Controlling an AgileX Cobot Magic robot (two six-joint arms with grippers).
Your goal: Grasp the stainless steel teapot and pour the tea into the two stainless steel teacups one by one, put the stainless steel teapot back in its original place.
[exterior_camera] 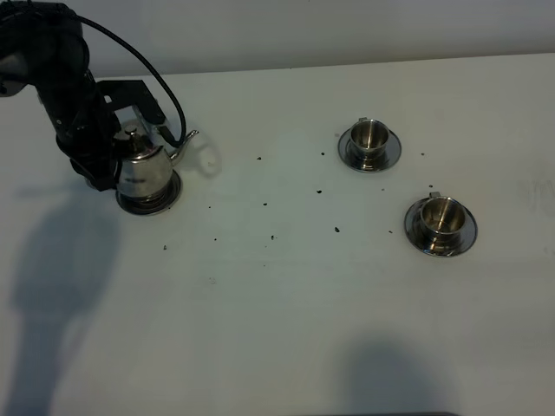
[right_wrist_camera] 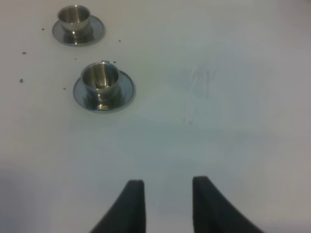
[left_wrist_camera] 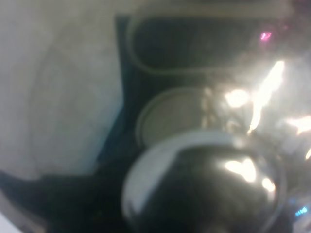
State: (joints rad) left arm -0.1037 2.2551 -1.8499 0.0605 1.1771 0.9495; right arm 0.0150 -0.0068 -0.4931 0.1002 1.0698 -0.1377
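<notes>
The stainless steel teapot (exterior_camera: 143, 169) stands upright on its round steel coaster (exterior_camera: 171, 200) at the left, spout pointing right. My left gripper (exterior_camera: 106, 169) is pressed against the teapot's handle side; its fingers are hidden. The left wrist view is a blur, filled by the shiny teapot (left_wrist_camera: 204, 184). The two stainless steel teacups stand on saucers at the right, one farther back (exterior_camera: 371, 134) and one nearer (exterior_camera: 440, 217). Both show in the right wrist view, the farther (right_wrist_camera: 74, 17) and the nearer (right_wrist_camera: 99, 80). I see no dark tea in them. My right gripper (right_wrist_camera: 167, 204) is open, empty, well short of the cups.
Small dark specks (exterior_camera: 336, 229) are scattered over the white table (exterior_camera: 277, 312) between teapot and cups. A black cable (exterior_camera: 165, 87) loops from the left arm above the teapot. The table's back edge (exterior_camera: 347, 62) runs behind the cups.
</notes>
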